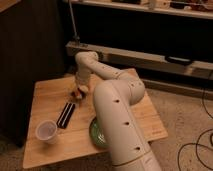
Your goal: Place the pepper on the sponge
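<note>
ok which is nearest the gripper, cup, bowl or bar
The black bar, right by the gripper mid-table; cup and green bowl sit nearer the front edge.

White, dark-dotted arm (117, 107); pincer (78, 92) over table (45, 95)

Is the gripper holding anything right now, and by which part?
Cannot tell. The gripper sits low over the table, right at the orange pepper, but a hold on it, or where, does not show.

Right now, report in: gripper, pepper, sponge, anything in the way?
Gripper low over the table's far side. Orange pepper right at it. Sponge not made out. Black bar and cup nearer the camera, apart from it.
</note>
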